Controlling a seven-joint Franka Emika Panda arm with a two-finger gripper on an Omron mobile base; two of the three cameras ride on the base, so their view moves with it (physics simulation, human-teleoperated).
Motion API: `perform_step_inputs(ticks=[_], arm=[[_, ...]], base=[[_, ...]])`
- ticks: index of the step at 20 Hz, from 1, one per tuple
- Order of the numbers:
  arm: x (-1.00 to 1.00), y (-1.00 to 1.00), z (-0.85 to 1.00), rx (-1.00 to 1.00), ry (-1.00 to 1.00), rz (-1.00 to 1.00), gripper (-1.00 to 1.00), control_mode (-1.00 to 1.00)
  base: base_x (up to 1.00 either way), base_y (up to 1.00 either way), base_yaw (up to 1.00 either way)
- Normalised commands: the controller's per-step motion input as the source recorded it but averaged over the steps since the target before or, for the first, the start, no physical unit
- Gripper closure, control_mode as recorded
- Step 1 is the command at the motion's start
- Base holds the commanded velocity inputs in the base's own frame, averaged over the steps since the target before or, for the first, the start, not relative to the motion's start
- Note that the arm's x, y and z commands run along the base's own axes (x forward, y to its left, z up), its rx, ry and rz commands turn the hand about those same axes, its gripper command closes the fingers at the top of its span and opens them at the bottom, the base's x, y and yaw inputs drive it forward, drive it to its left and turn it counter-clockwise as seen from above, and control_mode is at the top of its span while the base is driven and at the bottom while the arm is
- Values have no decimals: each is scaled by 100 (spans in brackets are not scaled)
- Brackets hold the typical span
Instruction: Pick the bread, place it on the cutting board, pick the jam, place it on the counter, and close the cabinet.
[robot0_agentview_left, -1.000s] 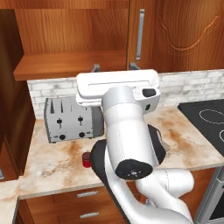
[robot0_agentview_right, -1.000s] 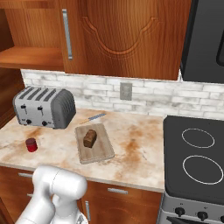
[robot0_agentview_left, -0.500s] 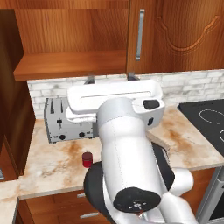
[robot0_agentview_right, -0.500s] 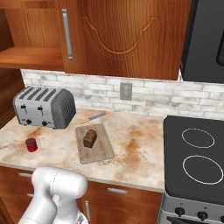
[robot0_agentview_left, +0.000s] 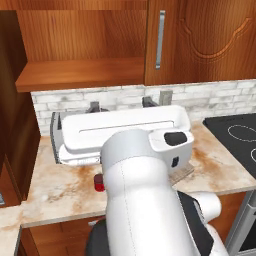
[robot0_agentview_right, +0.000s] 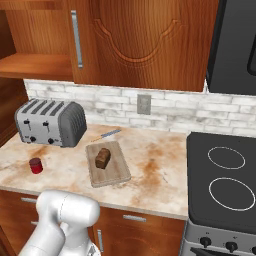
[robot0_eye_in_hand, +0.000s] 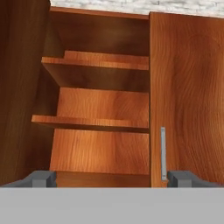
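One bread (robot0_agentview_right: 102, 158) sits on one cutting board (robot0_agentview_right: 116, 173), roughly mid-board, slightly toward its back edge. The board lies flat on the desk (robot0_agentview_right: 155, 170), just right of the toaster (robot0_agentview_right: 50, 123). One toaster, four slots, against the brick backsplash (robot0_agentview_right: 175, 112).

One jam (robot0_agentview_right: 35, 165) stands upright on the desk, in front of the toaster and well left of the board. In the left base view the jam (robot0_agentview_left: 99, 182) peeks out just beside the arm's white body.

One small knife (robot0_agentview_right: 106, 134) lies on the desk between the board and the backsplash, apart from both. One wall outlet (robot0_agentview_right: 144, 104) sits on the backsplash above it.

Cabinet (robot0_agentview_right: 145, 45): right door is shut, with one vertical silver handle (robot0_agentview_right: 76, 39) at its left edge. The left bay is open, and one bare shelf (robot0_agentview_left: 80, 75) shows in the left base view. The hand view looks into that open bay, where two shelves (robot0_eye_in_hand: 98, 65) can be counted, with the shut door and its handle (robot0_eye_in_hand: 163, 153) to the right. A dark door panel (robot0_eye_in_hand: 19, 87) stands along the left side of the hand view.

End effector (robot0_eye_in_hand: 112, 178): fingers (robot0_eye_in_hand: 41, 178) spread wide apart, nothing between them, pointed at the open bay, not touching anything.

One stove (robot0_agentview_right: 225, 185) at the right, two burner rings visible.
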Motion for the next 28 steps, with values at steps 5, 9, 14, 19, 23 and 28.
perform_step_inputs(ticks=[5, 9, 14, 19, 23, 28], arm=[[-48, 19, -8, 0, 0, 0, -100, -100], [-40, 21, -14, 0, 0, 0, -100, -100], [-34, 27, -13, 0, 0, 0, -100, -100], [-25, 29, -3, 0, 0, 0, -100, -100], [-8, 21, 0, 0, 0, 0, -100, -100], [-5, 19, 0, 0, 0, 0, -100, -100]], base=[[0, 0, 0], [0, 0, 0], [0, 0, 0], [0, 0, 0], [0, 0, 0], [0, 0, 0]])
